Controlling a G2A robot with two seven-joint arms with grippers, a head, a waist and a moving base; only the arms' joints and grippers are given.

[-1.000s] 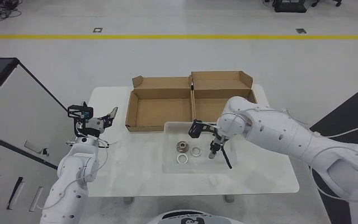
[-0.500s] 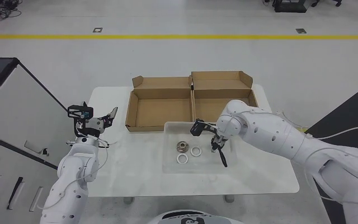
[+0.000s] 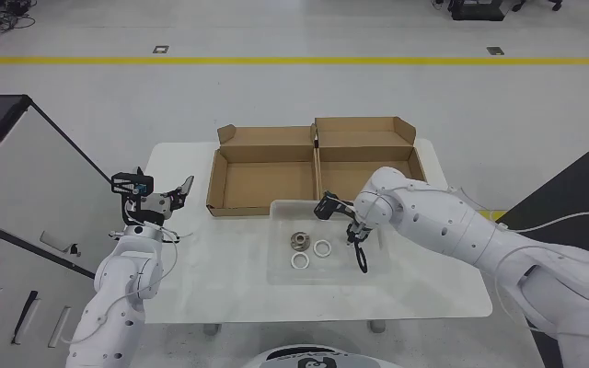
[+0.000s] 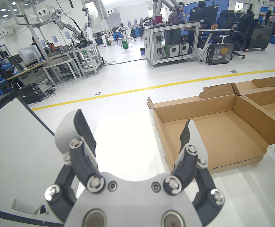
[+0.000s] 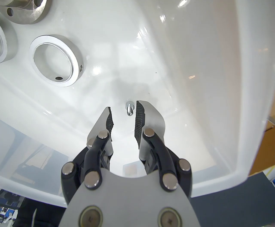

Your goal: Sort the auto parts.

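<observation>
A small silver bolt (image 5: pixel 129 110) lies on the floor of the white tray (image 5: pixel 247 107). My right gripper (image 5: pixel 123 107) hangs just over it, open, with the bolt lying between the fingertips and untouched. Beside it in the tray lie a silver ring (image 5: pixel 58 60), a second ring (image 5: pixel 4 43) and a flanged metal part (image 5: pixel 23 10). From above, the right gripper (image 3: pixel 352 240) is in the right half of the tray (image 3: pixel 285 221), right of the rings (image 3: pixel 323 247) (image 3: pixel 300 261) and the flanged part (image 3: pixel 297 242). My left gripper (image 4: pixel 133 118) (image 3: pixel 179 190) is open and holds nothing, above the table's left edge.
Two open cardboard boxes (image 3: pixel 262 184) (image 3: pixel 363 170) stand side by side behind the tray; the left one (image 4: pixel 214 133) has nothing in it. A white board (image 3: pixel 37 175) leans beside the table's left side. Bare tabletop lies in front of the tray.
My right gripper has shifted a little toward the boxes inside the tray, and the arm has swung with it. The left arm has not moved.
</observation>
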